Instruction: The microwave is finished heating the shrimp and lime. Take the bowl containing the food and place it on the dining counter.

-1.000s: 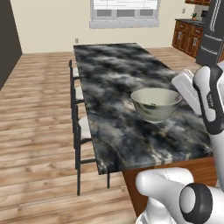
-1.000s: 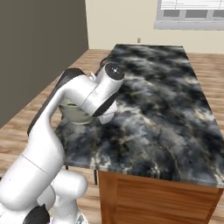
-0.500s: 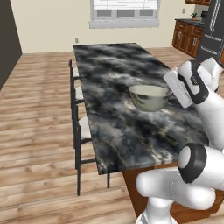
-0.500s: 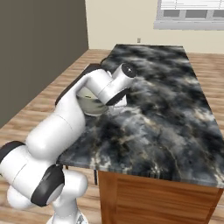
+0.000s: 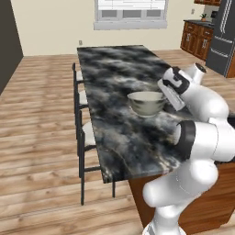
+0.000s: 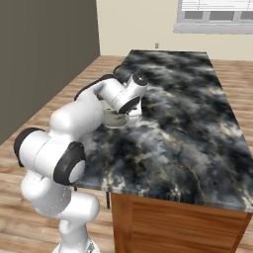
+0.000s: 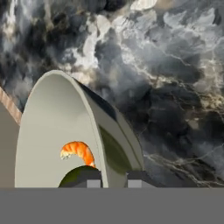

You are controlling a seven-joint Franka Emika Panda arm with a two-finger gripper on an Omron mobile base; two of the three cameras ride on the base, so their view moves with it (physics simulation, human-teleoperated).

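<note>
The pale grey-green bowl [image 5: 147, 102] sits low over the black-and-white marbled dining counter [image 5: 114, 69], near its middle; I cannot tell whether it touches the stone. My gripper [image 5: 164, 94] is shut on the bowl's right rim. In the hand view the gripper [image 7: 116, 179] straddles the thin rim, one finger inside and one outside. Inside the bowl [image 7: 57, 131] lie the orange shrimp [image 7: 78, 151] and the dark green lime [image 7: 74, 177], partly hidden by a finger. My arm covers most of the bowl [image 6: 112, 118] in the right base view. The microwave is out of view.
Dark-framed stools [image 5: 80, 133] line the counter's left side. Reddish wood cabinets [image 5: 195, 39] and a dark fridge [image 5: 225, 36] stand at the far right. The counter's near edge [image 6: 173, 195] lies close to my base, with wooden floor [image 5: 36, 114] around.
My arm has reached forward and carried the bowl leftwards over the counter, farther from its right edge. The gripper has stayed shut on the rim.
</note>
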